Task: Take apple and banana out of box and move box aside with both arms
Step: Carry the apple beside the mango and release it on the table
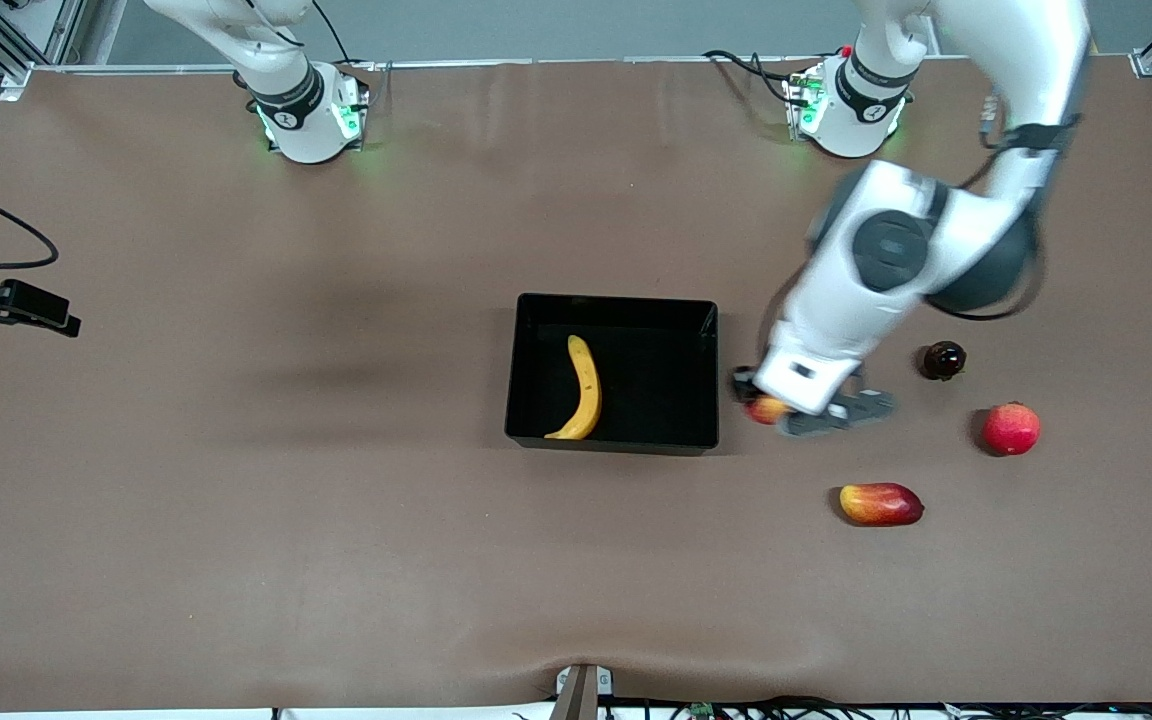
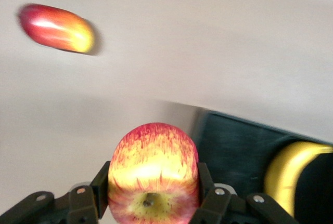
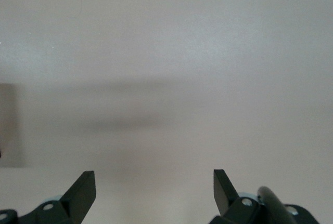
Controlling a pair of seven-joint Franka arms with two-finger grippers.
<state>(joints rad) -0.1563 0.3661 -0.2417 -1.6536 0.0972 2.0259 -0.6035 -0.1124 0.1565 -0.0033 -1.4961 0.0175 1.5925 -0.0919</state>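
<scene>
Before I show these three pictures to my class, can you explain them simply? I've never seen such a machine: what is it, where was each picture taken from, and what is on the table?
Two white robot arms stand at a brown table. The wide picture looks down from above; each of the other two comes from a camera on one arm's wrist.

The left gripper holds a small red-and-yellow apple just beside the black box, where a banana already lies. The right gripper is open, waiting over bare table.

Also on the table, toward the left arm's end: a mango-like fruit, a pinkish-red round fruit and a small dark fruit.
</scene>
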